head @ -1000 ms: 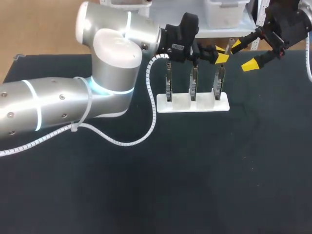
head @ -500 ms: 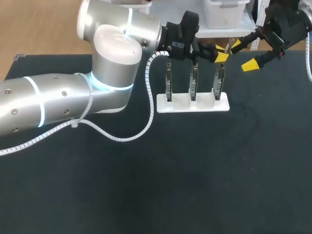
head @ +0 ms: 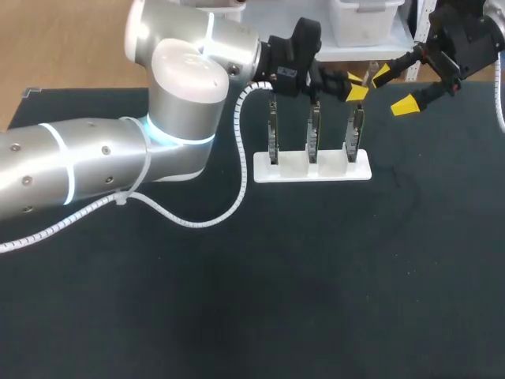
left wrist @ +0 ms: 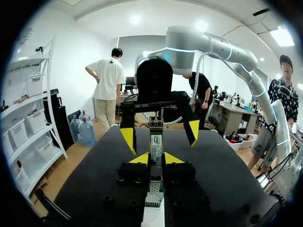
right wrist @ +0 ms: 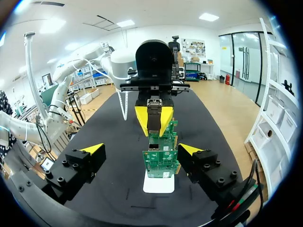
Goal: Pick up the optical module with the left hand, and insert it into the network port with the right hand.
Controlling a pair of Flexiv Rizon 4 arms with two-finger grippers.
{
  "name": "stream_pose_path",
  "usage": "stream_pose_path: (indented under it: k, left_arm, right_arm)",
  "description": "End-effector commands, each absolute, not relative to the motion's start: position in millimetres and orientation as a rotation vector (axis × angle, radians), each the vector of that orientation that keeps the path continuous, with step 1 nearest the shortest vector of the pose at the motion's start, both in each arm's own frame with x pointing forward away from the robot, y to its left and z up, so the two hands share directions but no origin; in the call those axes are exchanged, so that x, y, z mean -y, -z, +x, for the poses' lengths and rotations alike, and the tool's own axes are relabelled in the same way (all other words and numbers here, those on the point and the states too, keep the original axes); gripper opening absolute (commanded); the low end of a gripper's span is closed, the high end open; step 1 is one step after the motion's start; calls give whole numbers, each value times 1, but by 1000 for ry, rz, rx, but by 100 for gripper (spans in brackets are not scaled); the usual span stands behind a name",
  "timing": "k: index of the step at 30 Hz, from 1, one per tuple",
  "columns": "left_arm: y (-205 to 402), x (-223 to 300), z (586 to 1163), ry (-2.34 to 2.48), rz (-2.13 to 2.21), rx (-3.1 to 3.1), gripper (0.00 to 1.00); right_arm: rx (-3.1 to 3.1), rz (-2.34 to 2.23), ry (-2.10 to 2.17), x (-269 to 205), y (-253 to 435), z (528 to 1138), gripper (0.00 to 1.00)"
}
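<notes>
Spreading wide under everything is the dark counter (head: 316, 300), and the big silver left arm (head: 95, 166) comes in from the left and reaches along the far side, past the middle. The black right arm (head: 465, 35) enters at the far right corner. The two meet nose to nose above the right end of the rack.

Next in size, the white stand (head: 312, 168) sits on the far half of the counter, carrying three green circuit cards upright in a row: left card (head: 273, 130), middle card (head: 314, 130), right card (head: 357, 130). From the right wrist camera they line up one behind another, with the nearest card (right wrist: 161, 163) ahead of the fingers. A small metal socket (right wrist: 154, 152) shows on its top edge.

Now the left gripper (head: 357, 87): its fingers are clamped on the optical module (left wrist: 156, 142), one yellow tip pressed on each side. The module stands out ahead of the tips, a slim metal bar with a label on its face, held up off the counter above the right card's top.

The right gripper (head: 393, 89) faces it from the right with its fingers spread wide, gripping nothing. In the left wrist camera those yellow fingertips (left wrist: 127, 139) flank the module's far end, each standing clear of it.
</notes>
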State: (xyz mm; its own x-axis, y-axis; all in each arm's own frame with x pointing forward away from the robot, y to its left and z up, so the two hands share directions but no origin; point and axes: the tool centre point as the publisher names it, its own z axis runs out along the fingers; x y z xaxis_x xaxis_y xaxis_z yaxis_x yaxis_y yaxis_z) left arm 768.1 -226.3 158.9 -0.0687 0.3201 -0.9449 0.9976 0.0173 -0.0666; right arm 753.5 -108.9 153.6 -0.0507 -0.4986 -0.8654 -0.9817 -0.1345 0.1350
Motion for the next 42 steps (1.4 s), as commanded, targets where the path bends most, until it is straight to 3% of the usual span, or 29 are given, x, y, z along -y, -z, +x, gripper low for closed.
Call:
stream_pose_path:
  k: [1, 42]
  left_arm:
    - [-157, 229, 773, 1091, 1418, -1505, 0]
    - [-158, 232, 769, 1102, 1433, -1494, 0]
  right_arm:
    - [-1578, -1668, -1113, 109, -153, 751, 100]
    - [-1578, -1668, -1113, 109, -153, 751, 100]
